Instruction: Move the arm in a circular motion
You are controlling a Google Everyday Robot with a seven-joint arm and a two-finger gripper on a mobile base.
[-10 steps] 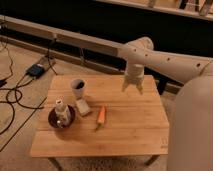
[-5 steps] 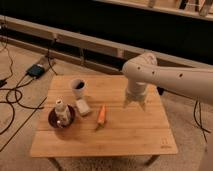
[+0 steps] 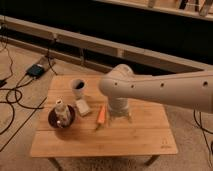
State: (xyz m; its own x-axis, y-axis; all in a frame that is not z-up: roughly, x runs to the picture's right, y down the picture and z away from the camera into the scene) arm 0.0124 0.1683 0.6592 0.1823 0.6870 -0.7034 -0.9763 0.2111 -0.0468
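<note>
The arm [image 3: 165, 90] is a thick cream-white tube that reaches in from the right edge, bends at a rounded joint [image 3: 116, 85] and drops toward the wooden table [image 3: 130, 137]. Its small pronged gripper [image 3: 118, 118] hangs well above the table's middle, right of the orange carrot [image 3: 101, 115]. Nothing shows between the prongs.
On the table's left half stand a white cup [image 3: 78, 87], a white block [image 3: 82, 106] and a dark bowl [image 3: 61, 119] holding a small white bottle [image 3: 60, 111]. Black cables [image 3: 15, 97] and a power box [image 3: 36, 70] lie on the floor at left. A long low ledge [image 3: 125, 50] runs behind.
The arm has swung from the table's far right corner toward the middle, its elbow joint moving left. The objects on the table have not moved.
</note>
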